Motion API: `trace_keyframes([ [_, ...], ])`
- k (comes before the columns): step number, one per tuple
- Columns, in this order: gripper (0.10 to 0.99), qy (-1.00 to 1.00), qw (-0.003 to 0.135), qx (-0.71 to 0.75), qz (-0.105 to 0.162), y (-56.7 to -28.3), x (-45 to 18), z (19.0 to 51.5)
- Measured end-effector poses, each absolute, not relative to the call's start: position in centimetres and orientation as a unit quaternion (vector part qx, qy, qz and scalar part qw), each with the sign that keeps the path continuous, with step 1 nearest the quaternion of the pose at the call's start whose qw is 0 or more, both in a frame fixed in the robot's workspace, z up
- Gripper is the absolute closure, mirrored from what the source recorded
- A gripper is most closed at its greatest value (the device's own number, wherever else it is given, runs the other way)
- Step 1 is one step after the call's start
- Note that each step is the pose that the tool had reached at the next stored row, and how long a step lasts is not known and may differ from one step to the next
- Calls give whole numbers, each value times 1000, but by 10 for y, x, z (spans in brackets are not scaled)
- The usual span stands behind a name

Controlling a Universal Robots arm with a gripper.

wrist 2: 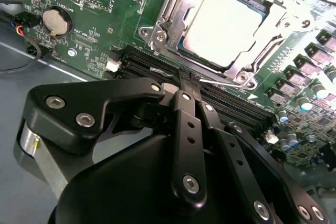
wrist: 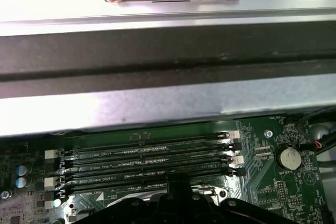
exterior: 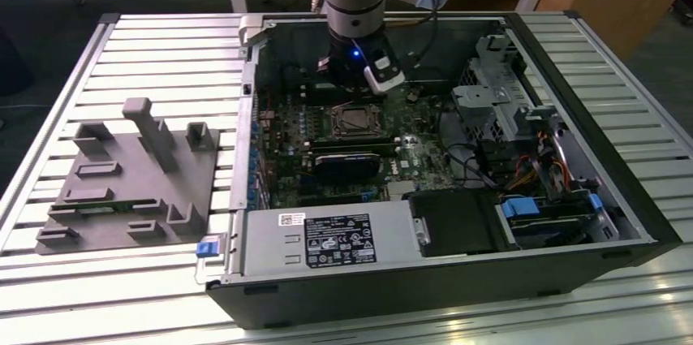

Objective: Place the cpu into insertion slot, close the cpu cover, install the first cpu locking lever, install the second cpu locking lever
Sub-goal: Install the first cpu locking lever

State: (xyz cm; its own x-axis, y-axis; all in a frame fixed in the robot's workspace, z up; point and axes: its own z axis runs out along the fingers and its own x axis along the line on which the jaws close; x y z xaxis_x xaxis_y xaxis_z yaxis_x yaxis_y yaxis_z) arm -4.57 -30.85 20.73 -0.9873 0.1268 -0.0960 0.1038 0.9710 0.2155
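Observation:
The cpu (wrist 2: 223,24), a flat square chip with a dull silver top, lies in the insertion slot (wrist 2: 157,35) on the green board. The cpu cover (wrist 2: 177,4), a silver frame plate, lies flat around it. A thin wire locking lever (wrist 2: 226,83) runs along the socket's side that faces the memory slots. My gripper (wrist 2: 190,80) has its black fingers shut together, and their tips sit over the middle of that wire. I cannot tell whether they clamp it. In the exterior view the gripper (exterior: 355,92) hangs inside the open case just behind the socket (exterior: 353,122).
Long black memory slots (wrist: 147,156) lie right under the fingers. A coin battery (wrist 2: 56,22) sits on the board. A black card (exterior: 346,168), the power supply (exterior: 324,239) and a drive cage (exterior: 498,93) crowd the case. A grey fixture block (exterior: 130,174) stands on the slatted table.

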Motion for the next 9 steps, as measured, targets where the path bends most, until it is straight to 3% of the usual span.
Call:
trace_keyframes([
  [5,980,991,65,57,106,-308,-46,205],
  [9,980,991,66,57,106,-308,-46,205],
])
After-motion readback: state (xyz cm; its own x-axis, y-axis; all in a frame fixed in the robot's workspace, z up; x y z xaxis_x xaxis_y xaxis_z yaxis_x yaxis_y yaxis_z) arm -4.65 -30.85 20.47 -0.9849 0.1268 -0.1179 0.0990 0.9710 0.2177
